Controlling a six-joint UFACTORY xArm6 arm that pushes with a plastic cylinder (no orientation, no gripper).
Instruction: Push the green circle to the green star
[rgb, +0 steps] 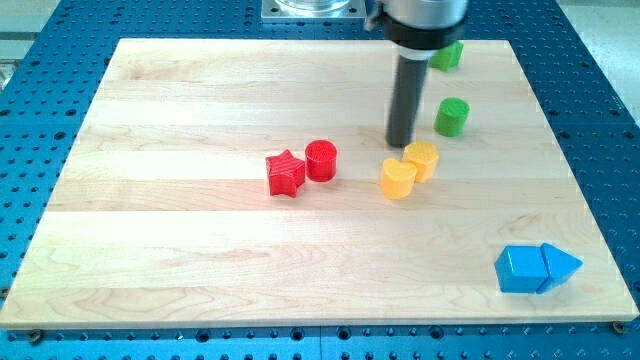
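The green circle (452, 117) stands on the wooden board right of centre, near the view's top. The green star (448, 55) lies above it by the board's top edge, partly hidden behind the arm's dark head. My tip (401, 146) is on the board, left of and slightly below the green circle, apart from it. The tip sits just above the two yellow blocks.
A yellow cylinder (422, 160) and a yellow heart-like block (398, 179) touch each other just below the tip. A red star (286, 173) and a red cylinder (321, 160) sit side by side at centre. Two blue blocks (535, 268) lie at the bottom right corner.
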